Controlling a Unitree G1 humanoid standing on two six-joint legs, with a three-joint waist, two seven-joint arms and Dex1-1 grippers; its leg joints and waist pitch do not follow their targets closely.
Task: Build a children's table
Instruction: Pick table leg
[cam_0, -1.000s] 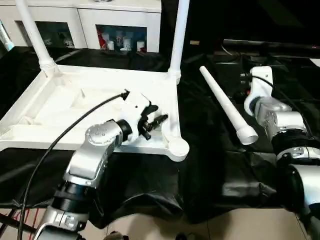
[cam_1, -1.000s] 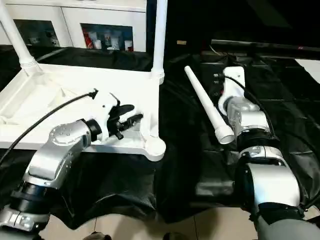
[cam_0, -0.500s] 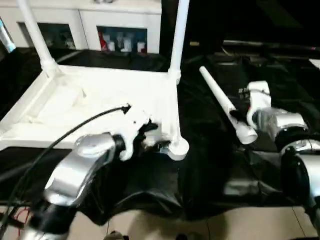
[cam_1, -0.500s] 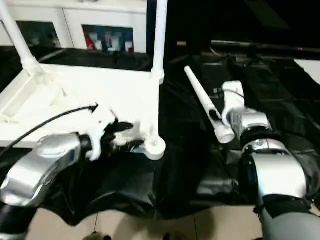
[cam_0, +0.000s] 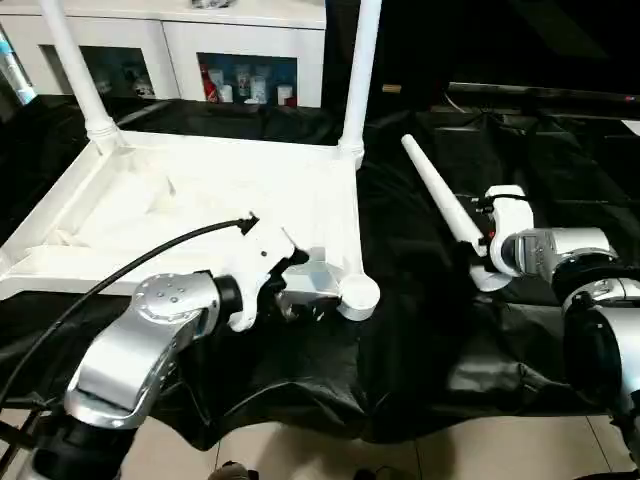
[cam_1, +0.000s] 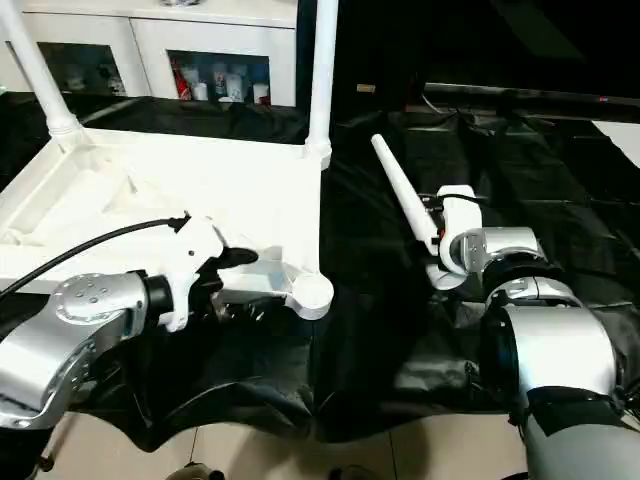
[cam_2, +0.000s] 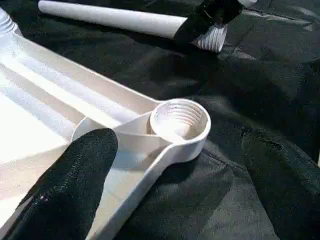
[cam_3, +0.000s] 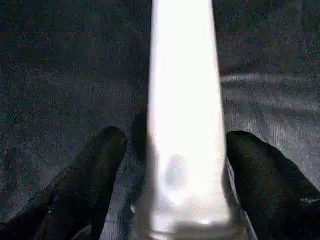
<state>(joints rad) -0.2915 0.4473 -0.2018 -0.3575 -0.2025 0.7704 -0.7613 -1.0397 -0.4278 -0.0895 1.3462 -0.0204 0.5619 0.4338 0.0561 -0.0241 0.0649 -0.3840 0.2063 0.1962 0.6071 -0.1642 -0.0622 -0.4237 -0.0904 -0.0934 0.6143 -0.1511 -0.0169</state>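
The white tabletop (cam_0: 200, 190) lies upside down on a black cloth. Two legs (cam_0: 358, 70) (cam_0: 75, 70) stand upright in its far corners. My left gripper (cam_0: 300, 282) is open at the near right corner. Its two fingers (cam_2: 85, 165) stand wide apart on either side of the empty threaded socket (cam_2: 180, 119). A loose leg (cam_0: 435, 190) lies on the cloth to the right. My right gripper (cam_0: 487, 235) is open, with a finger on each side of that leg (cam_3: 185, 100) near its flared end and a small gap showing.
A white cabinet (cam_0: 240, 40) with glass doors stands behind the table. The black cloth (cam_0: 420, 330) hangs over the front edge above a tiled floor (cam_0: 450, 450). A black cable (cam_0: 120, 275) loops from my left wrist.
My left gripper moved from over the tabletop's underside to the near right corner socket and opened wider. My right gripper swung down onto the loose leg's flared end.
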